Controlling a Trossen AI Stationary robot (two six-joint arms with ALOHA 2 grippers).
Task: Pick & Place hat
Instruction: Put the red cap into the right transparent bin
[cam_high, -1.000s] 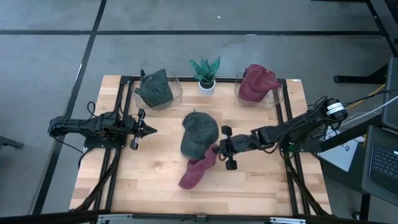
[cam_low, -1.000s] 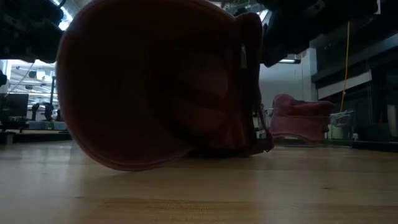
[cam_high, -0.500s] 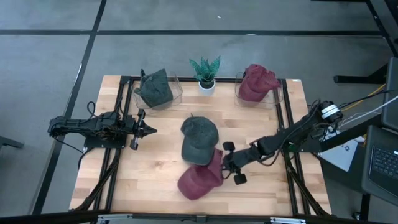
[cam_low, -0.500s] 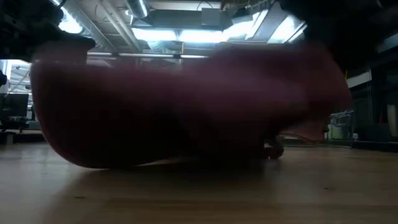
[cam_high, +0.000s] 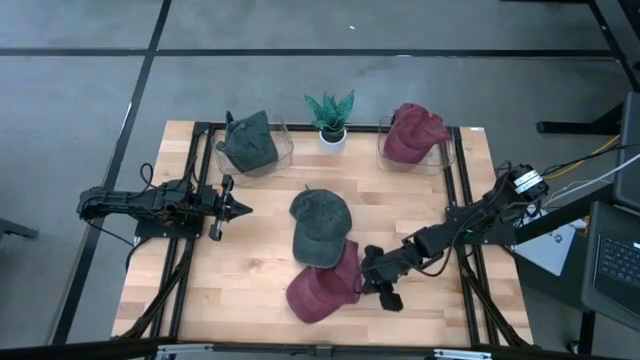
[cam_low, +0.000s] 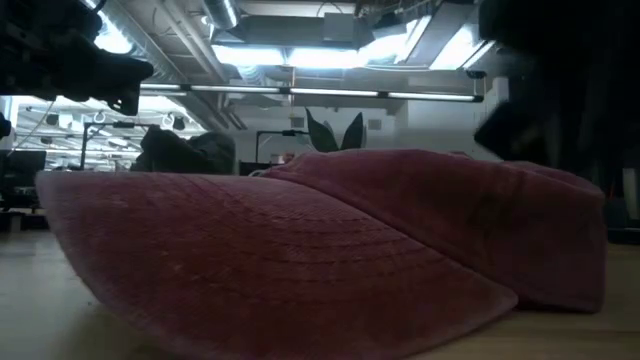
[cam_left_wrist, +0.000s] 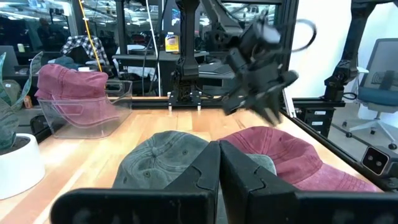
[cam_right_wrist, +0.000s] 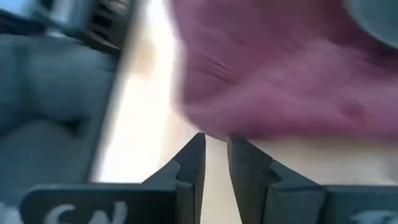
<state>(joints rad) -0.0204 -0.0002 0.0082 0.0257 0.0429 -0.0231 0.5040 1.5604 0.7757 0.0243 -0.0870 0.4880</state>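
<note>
A red hat (cam_high: 322, 290) lies crown up on the table near its front edge, filling the low view (cam_low: 300, 250), with its brim toward the camera. Its far edge meets a green hat (cam_high: 320, 226) at mid-table. My right gripper (cam_high: 365, 277) slants down at the red hat's right side. In its wrist view the fingers (cam_right_wrist: 216, 142) stand a little open, bare table shows between them, and the hat's edge (cam_right_wrist: 273, 124) lies just past the tips. My left gripper (cam_high: 238, 209) waits shut and level at the table's left (cam_left_wrist: 219, 168).
A clear bin at the far left holds a green hat (cam_high: 250, 143). A clear bin at the far right holds a red hat (cam_high: 412, 134). A small potted plant (cam_high: 330, 118) stands between them. Bare wood lies along the near edge to the left of the red hat.
My right gripper has moved toward the table's near edge and down, rolling as it went, and has come off the red hat. The hat, held up on edge a second ago, has dropped and now lies flat on the table just in front of the green hat.
</note>
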